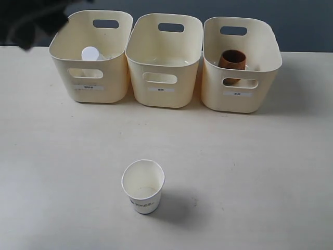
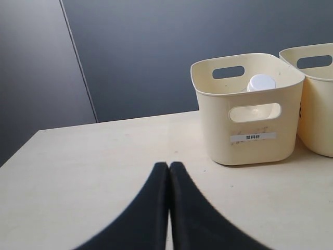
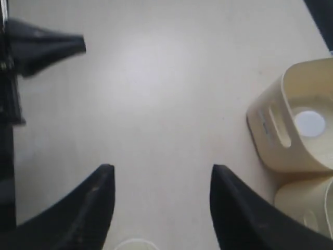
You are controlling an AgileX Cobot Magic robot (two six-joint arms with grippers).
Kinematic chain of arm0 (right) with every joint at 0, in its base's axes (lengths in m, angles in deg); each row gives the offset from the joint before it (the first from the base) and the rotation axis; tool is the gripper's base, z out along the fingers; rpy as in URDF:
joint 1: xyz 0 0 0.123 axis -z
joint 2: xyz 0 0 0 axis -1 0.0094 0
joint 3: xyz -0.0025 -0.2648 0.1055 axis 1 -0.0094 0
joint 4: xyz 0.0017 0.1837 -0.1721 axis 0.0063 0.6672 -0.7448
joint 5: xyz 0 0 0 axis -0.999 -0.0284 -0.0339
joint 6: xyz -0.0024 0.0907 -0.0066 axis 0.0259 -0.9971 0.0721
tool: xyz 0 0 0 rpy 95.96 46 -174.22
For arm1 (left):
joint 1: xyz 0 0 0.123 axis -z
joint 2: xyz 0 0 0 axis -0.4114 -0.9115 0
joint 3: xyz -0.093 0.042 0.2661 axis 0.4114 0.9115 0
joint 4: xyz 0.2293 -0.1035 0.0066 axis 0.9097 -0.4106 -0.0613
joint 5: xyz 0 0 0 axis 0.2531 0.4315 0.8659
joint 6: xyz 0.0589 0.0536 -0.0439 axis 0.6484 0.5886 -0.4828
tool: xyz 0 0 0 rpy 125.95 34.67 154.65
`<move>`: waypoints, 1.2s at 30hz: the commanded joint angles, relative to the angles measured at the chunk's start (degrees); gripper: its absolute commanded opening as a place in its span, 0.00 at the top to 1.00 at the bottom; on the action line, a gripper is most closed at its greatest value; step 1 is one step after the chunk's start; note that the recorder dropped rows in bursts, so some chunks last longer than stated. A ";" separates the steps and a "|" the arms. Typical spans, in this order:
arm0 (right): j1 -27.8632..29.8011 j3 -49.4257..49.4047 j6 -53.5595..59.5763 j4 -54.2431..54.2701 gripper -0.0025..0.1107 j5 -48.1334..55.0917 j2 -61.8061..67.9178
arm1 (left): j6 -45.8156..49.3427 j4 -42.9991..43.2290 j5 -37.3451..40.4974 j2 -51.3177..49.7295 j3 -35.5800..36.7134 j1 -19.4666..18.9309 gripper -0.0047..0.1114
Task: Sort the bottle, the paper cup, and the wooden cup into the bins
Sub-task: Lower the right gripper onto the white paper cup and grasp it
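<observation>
The white paper cup (image 1: 143, 186) stands upright on the table near the front; its rim (image 3: 136, 244) just shows in the right wrist view. My right gripper (image 3: 161, 172) hangs open high above the table, empty, and shows at the top left of the exterior view. The bottle's white cap (image 1: 90, 53) (image 2: 261, 82) (image 3: 309, 123) shows inside the left bin (image 1: 78, 78). The reddish-brown wooden cup (image 1: 232, 60) sits in the right bin (image 1: 263, 91). The middle bin (image 1: 179, 91) holds nothing I can see. My left gripper (image 2: 169, 165) is shut and empty, low over the table, apart from the left bin (image 2: 247, 151).
The three bins stand side by side along the back of the cream table (image 1: 250, 172). A dark blurred part of the right arm (image 1: 31, 21) shows at the top left of the exterior view, and the left arm (image 3: 41, 44) is seen in the right wrist view. A dark wall (image 2: 156, 52) rises behind the table.
</observation>
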 commanded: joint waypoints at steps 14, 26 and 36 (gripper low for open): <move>-4.61 -30.68 -0.44 -4.29 0.51 0.30 -2.20 | -0.08 0.00 -0.40 0.28 0.10 -0.03 0.96; -4.61 -36.35 2.38 -4.78 0.51 0.30 -2.20 | -0.08 0.00 -0.40 0.28 0.10 -0.03 0.96; -4.61 -38.04 3.02 -7.23 0.51 -4.35 1.71 | -0.08 0.00 -0.40 0.28 0.10 -0.03 0.96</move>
